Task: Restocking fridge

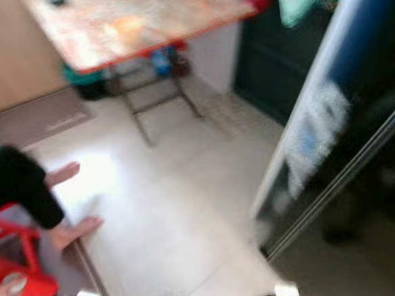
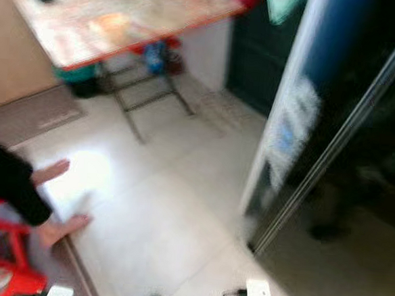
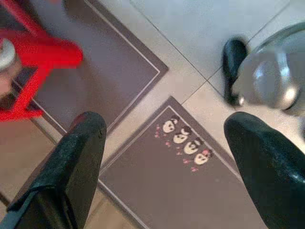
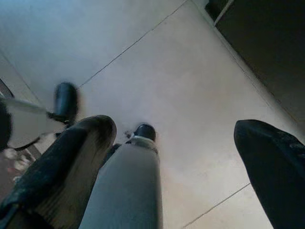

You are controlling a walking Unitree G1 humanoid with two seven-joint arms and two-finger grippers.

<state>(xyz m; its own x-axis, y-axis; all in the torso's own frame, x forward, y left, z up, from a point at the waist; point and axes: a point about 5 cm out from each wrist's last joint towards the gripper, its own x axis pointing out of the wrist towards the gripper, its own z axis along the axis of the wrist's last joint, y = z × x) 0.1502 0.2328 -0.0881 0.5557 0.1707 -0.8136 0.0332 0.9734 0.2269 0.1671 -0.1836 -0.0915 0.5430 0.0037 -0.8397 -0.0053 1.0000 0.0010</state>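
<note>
A: So where was the fridge [image 1: 348, 131]?

B: Off on the robot's right, standing on the pale tile floor. Tall, dark glossy front with a light silvery edge strip, plus some whitish-blue plastic wrapping beside it. All pretty blurry, honestly.

A: Open or shut?

B: Couldn't tell through the blur.

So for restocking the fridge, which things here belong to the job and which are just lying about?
Job:
fridge door
left gripper, open, holding nothing
right gripper, open, holding nothing

Lying about:
folding table
red stool
panda mat
person's feet
</note>
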